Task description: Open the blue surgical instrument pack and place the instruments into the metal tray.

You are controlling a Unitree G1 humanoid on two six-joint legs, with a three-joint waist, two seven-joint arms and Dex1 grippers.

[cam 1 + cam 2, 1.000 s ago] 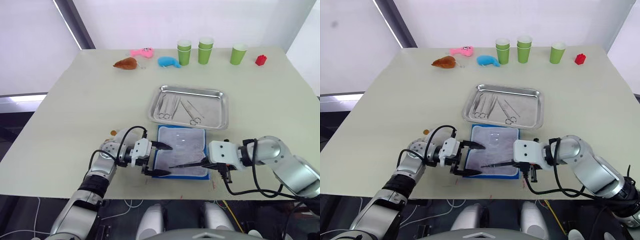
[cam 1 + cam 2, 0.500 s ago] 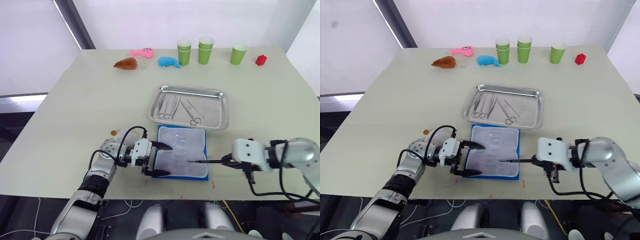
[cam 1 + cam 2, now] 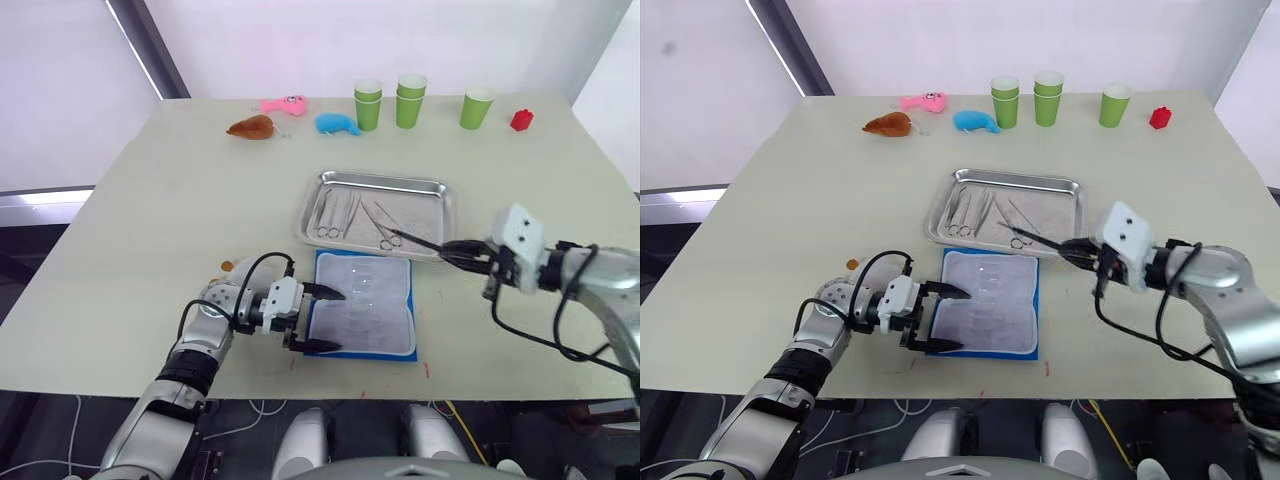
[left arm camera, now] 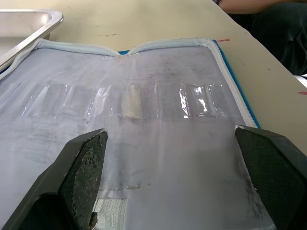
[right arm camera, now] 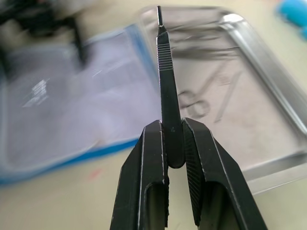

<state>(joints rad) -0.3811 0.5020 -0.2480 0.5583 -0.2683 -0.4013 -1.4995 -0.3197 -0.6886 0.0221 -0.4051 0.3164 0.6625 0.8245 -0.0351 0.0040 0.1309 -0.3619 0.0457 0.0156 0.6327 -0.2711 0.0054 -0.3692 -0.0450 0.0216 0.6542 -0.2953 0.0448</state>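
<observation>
The blue surgical instrument pack lies open near the table's front edge, pale lining up, its clear loops holding nothing. My left gripper is open at the pack's left edge, both fingers reaching in over the lining. My right gripper is shut on a slim dark instrument. It holds this instrument just above the near right part of the metal tray, tip pointing left. Several instruments, scissors and forceps, lie in the tray.
Along the far edge stand three green cup stacks, a red block, a blue whale toy, a pink toy and a brown toy. The table's front edge runs just below the pack.
My right gripper has carried the dark instrument off the pack, out to the right and then up to the tray's near right side. The left gripper has stayed put.
</observation>
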